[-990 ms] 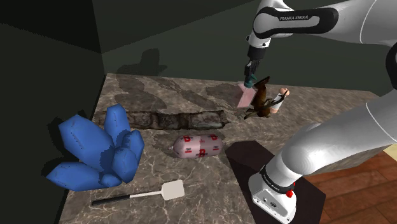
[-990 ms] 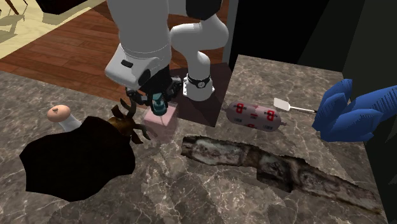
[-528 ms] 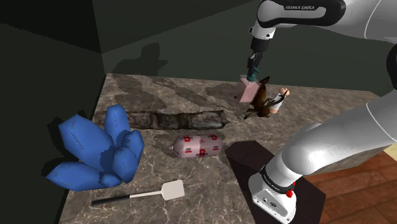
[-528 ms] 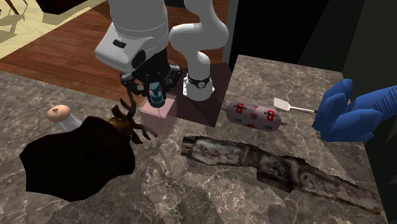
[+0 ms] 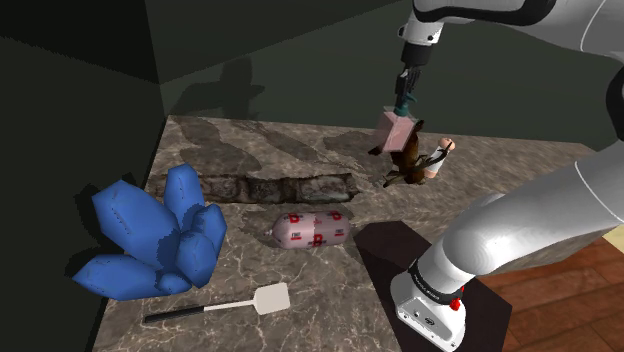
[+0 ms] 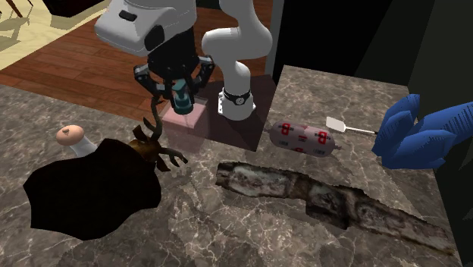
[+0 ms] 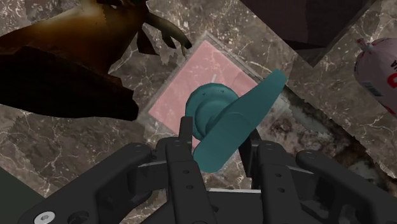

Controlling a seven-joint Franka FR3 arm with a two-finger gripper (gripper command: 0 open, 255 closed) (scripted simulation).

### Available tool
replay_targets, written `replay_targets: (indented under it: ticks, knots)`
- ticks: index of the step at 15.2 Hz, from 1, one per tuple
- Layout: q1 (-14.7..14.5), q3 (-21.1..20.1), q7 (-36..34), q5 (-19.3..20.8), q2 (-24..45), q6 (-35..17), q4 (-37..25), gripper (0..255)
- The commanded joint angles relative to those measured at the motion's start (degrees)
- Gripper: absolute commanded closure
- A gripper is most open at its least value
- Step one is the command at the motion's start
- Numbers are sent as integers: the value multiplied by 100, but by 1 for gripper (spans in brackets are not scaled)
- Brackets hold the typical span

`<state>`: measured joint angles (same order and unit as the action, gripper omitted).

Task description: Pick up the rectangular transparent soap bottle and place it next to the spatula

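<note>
Gripper closed on the teal pump of a pink, boxy soap bottle, one black finger pressed to each side of the pump neck in the wrist view. Bottle hanging under the gripper, clear of the marbled surface, body pointing down.

In the shoulder view, bottle at about 1 o'clock in the picture, just beside a dark brown clawed figure at its 5 o'clock. Seen from the hand, one claw of that figure reaching close to the bottle's corner.

Spatula flat on the surface at 7 o'clock in the shoulder view, white blade toward 3 o'clock, thin dark handle toward 9 o'clock, well apart from the bottle. Between the two, a pink pouch with red marks, lying on its side. At 10 o'clock from the spatula, a big lumpy blue shape.

In the second exterior view, spatula at 2 o'clock, near the blue shape; bottle at 11 o'clock, in front of the dark stand. A long rough bark-like strip lying on the surface.
</note>
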<state>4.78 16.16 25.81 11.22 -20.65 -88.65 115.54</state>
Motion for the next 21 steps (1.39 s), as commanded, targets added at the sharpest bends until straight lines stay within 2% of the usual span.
replay_targets:
  ticks: [1,13,21]
  knots:
    - [-9,-17,6,-13,24,146,-168,255]
    - [-37,-49,141,-70,270,1051,-1321,255]
    - [-256,-839,-894,-289,-942,1332,-259,255]
